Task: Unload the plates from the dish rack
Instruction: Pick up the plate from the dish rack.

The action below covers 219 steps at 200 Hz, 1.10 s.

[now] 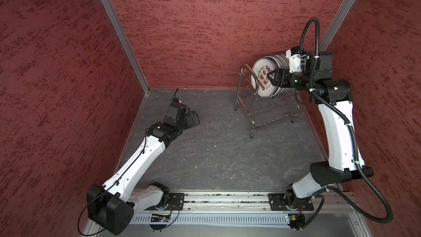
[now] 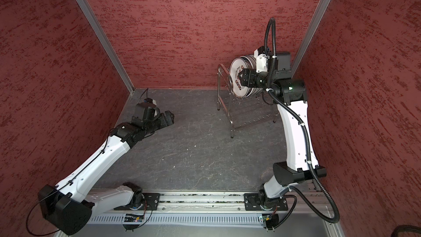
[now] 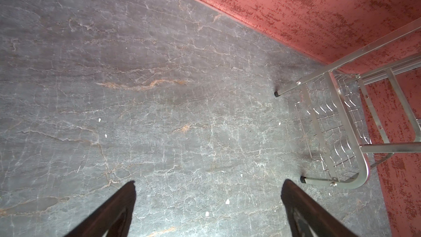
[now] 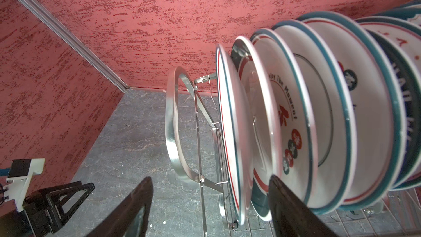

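Two right fingers [image 4: 132,213] astride end plate [image 4: 230,133]'s rim, wide tabletop [image 1: 216,156] beside rack [image 4: 170,121]

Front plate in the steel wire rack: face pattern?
Red-black Chinese characters on the round white front plate; clearest in a top view.

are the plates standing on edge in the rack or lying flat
On edge. The right wrist view shows the plates standing side by side in the upper shelf of the dish rack; none lies flat.
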Each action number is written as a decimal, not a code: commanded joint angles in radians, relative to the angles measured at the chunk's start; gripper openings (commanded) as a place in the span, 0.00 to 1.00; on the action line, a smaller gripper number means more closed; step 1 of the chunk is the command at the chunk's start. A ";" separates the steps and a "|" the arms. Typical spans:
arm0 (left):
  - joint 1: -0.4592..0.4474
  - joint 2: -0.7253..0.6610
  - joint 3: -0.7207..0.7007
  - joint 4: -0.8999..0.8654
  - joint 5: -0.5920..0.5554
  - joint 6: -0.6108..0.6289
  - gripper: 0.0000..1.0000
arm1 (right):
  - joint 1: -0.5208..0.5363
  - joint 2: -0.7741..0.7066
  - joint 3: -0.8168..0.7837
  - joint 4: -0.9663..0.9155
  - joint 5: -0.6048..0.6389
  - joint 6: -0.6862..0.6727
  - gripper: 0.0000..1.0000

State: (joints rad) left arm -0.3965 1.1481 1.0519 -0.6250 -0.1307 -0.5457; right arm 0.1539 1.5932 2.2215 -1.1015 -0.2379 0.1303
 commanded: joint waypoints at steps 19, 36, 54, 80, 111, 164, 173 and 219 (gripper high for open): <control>0.008 0.007 -0.015 0.031 0.016 -0.009 0.99 | 0.012 0.000 -0.012 0.030 -0.013 -0.014 0.76; 0.013 0.013 -0.016 0.039 0.019 -0.007 0.99 | 0.012 0.009 -0.017 0.030 -0.013 -0.019 0.75; 0.013 0.019 -0.015 0.041 0.023 -0.007 0.99 | 0.014 0.026 -0.021 0.027 -0.005 -0.023 0.74; 0.014 0.012 -0.022 0.041 0.024 -0.006 1.00 | 0.024 0.044 -0.030 0.035 0.030 -0.026 0.69; 0.022 0.008 -0.042 0.064 0.045 -0.006 1.00 | 0.034 0.062 -0.029 0.017 0.091 -0.031 0.62; 0.022 0.023 -0.055 0.077 0.055 -0.011 1.00 | 0.059 0.080 -0.050 0.005 0.249 -0.037 0.50; 0.023 0.021 -0.058 0.078 0.053 -0.013 1.00 | 0.065 0.082 -0.053 0.008 0.260 -0.040 0.47; 0.024 0.012 -0.082 0.087 0.045 -0.025 1.00 | 0.088 0.111 -0.062 0.010 0.288 -0.060 0.40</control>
State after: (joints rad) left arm -0.3798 1.1667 0.9886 -0.5598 -0.0826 -0.5537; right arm 0.2279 1.6791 2.1708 -1.0889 0.0010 0.0982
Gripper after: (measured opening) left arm 0.996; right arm 0.405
